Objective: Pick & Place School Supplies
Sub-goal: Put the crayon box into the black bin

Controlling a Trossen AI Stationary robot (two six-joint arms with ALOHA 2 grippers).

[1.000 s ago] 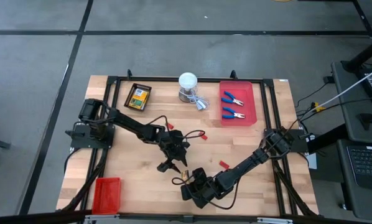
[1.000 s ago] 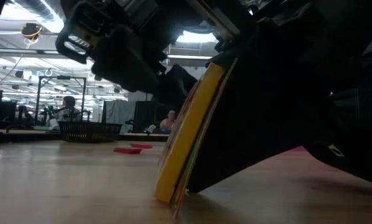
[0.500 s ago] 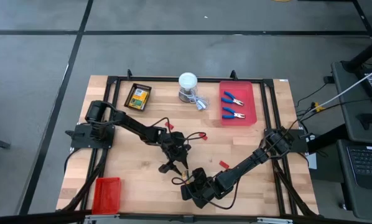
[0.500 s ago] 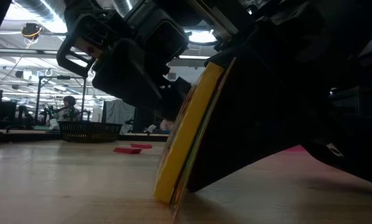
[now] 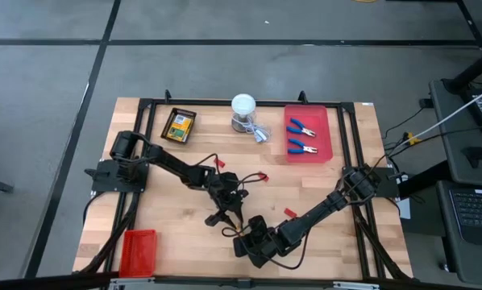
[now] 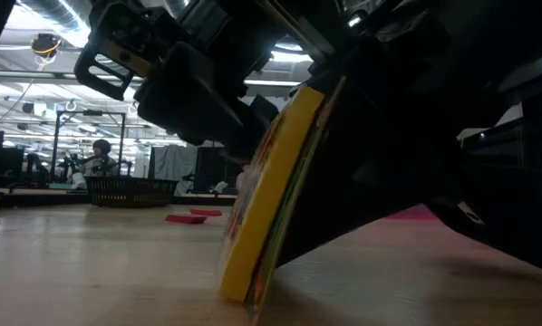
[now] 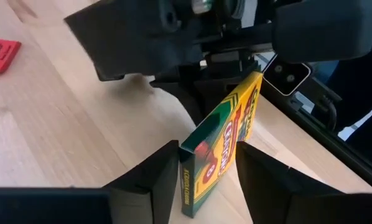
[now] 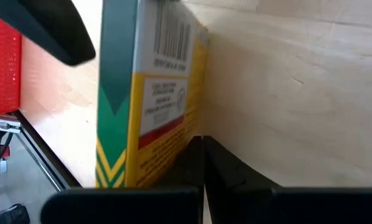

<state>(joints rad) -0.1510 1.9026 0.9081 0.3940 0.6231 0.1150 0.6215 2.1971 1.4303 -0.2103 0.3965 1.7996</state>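
Two pliers (image 5: 304,137) fill the red tray (image 5: 330,129); left gripper (image 7: 204,180) is closing around a crayon box (image 7: 220,146).

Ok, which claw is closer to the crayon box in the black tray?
Left. The left claw is at mid-table; the right claw lies just past it, farther from that crayon box in the black tray, nearer the opposite table edge.

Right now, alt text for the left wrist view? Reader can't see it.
A yellow-and-green crayon box stands on edge on the wooden table, between the two dark fingers of the left gripper, one finger on each side. The dark right arm looms just behind the box. A small red block lies off to one side.
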